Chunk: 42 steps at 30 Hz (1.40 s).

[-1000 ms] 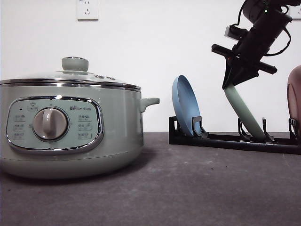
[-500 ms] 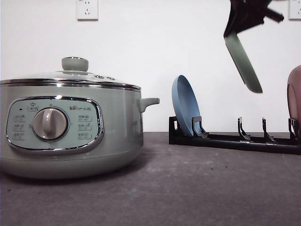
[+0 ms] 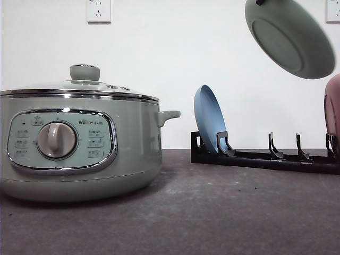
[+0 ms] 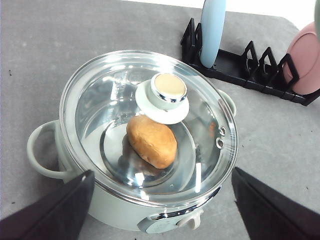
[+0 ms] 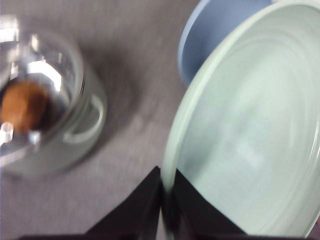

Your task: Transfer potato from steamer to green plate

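The potato (image 4: 151, 141), a smooth orange-brown lump, lies inside the pale green steamer (image 3: 79, 154) under its shut glass lid (image 4: 100, 100). My left gripper (image 4: 161, 175) hovers above the steamer, open, with one finger on each side of the pot. The green plate (image 3: 289, 37) hangs high in the air at the right, its underside facing the front camera. In the right wrist view my right gripper (image 5: 165, 200) is shut on the green plate's (image 5: 250, 135) rim. The steamer (image 5: 45, 100) and potato (image 5: 25, 105) appear blurred there.
A black dish rack (image 3: 265, 156) stands on the dark table at the back right. It holds a blue plate (image 3: 210, 119) upright and a pink plate (image 3: 333, 106) at the right edge. Two rack slots between them stand free. The steamer has side handles (image 4: 40, 150).
The green plate left its rack slot, rose to the top of the view, and turned its underside toward the front camera. The right arm climbed out of that frame. The steamer stayed put.
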{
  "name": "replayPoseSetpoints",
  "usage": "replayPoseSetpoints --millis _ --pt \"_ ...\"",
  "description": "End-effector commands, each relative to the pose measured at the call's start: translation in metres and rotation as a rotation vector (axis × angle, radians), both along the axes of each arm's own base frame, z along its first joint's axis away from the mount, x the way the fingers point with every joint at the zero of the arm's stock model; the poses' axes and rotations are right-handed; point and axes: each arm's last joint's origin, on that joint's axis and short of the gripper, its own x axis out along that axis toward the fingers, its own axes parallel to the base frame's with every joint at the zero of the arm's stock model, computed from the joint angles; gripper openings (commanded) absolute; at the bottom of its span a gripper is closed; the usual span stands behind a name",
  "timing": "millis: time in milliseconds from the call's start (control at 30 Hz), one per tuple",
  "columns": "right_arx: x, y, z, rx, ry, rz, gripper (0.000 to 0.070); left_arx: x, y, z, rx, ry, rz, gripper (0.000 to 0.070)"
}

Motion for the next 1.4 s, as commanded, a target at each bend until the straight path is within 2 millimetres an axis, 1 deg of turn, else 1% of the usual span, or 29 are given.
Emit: replayPoseSetpoints --millis 0,133,267,400,500,633,767,967,1167,1367 --pt "-0.006 0.010 -0.001 -0.045 -0.013 0.053 0.0004 -0.001 0.000 0.008 0.001 -0.036 -0.008 0.0560" --pt "-0.021 0.030 -0.023 -0.143 0.033 0.102 0.0004 -0.001 0.000 0.008 0.001 -0.035 -0.008 0.0560" --pt "-0.035 0.051 -0.057 -0.241 0.103 0.179 0.0004 -0.001 0.000 0.008 0.001 -0.036 -0.008 0.0560" --pt "-0.050 0.070 -0.092 -0.348 0.129 0.241 0.0004 -0.001 0.000 0.008 0.001 -0.036 -0.008 0.0560" --pt "-0.063 0.080 -0.114 -0.409 0.142 0.280 0.0004 -0.001 0.000 0.008 0.001 -0.035 -0.008 0.0560" --pt "-0.075 0.090 -0.138 -0.447 0.151 0.319 0.0004 -0.001 0.000 0.008 0.001 -0.036 -0.008 0.0560" --pt "-0.082 0.098 -0.158 -0.487 0.182 0.351 0.0004 -0.001 0.000 0.008 0.001 -0.035 -0.008 0.0560" --pt "-0.086 0.109 -0.186 -0.546 0.234 0.387 0.0004 -0.001 0.000 0.008 0.001 -0.035 -0.008 0.0560" --pt "-0.086 0.121 -0.205 -0.579 0.268 0.404 0.0004 -0.001 0.000 0.008 0.001 -0.035 -0.008 0.0560" --pt "-0.083 0.129 -0.222 -0.579 0.342 0.429 0.0006 -0.001 0.000 0.008 0.001 -0.035 -0.008 0.0560"
